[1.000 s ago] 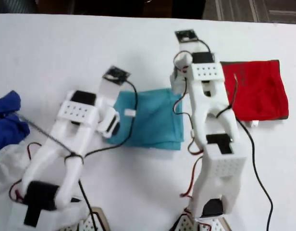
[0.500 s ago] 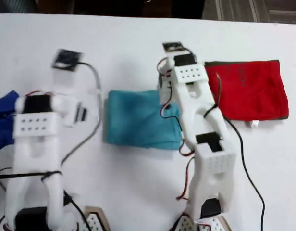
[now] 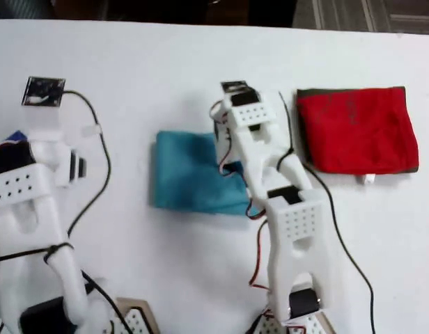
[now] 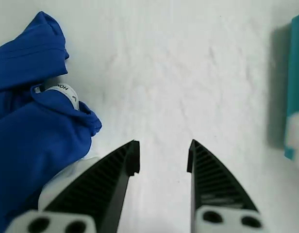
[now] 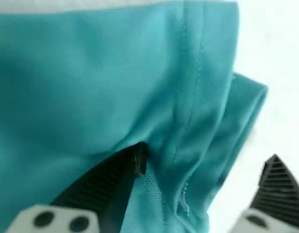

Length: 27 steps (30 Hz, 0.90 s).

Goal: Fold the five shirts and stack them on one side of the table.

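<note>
The right gripper [image 5: 207, 155] was wide open over the teal shirt [image 5: 91, 73]'s edge; left gripper [image 4: 163, 145] half open, blue shirt [image 4: 33, 111] beside it.

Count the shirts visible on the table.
5: a folded red shirt at the far right, a dark shirt under it, a folded teal shirt mid-table, a crumpled blue shirt and a white shirt at the left edge.

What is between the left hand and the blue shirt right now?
Part of a white shirt. The left hand is open over bare table, and the blue shirt lies close beside one finger with only that white cloth between them. The teal shirt lies off on the opposite side.
</note>
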Each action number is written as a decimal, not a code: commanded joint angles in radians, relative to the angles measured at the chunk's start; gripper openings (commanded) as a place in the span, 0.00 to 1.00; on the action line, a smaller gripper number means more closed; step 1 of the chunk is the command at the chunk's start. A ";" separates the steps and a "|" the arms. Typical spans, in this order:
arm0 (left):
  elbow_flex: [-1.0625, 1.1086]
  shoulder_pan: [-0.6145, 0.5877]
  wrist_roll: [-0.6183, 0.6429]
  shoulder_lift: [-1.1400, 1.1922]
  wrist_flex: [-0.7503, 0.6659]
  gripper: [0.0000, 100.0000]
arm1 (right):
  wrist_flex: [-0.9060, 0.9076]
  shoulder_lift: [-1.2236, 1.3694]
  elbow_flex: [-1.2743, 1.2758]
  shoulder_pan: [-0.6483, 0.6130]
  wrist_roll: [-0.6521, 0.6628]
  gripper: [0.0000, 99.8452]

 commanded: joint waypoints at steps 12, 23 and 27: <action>-0.015 -0.011 -0.006 -0.040 -0.017 0.18 | 0.245 0.214 -0.338 -0.030 0.183 0.02; -0.013 -0.011 -0.006 -0.035 -0.046 0.18 | 0.252 -0.120 -0.413 0.134 0.485 0.02; -0.013 -0.011 -0.005 -0.034 -0.054 0.18 | 0.252 -0.262 -0.414 0.168 0.557 0.02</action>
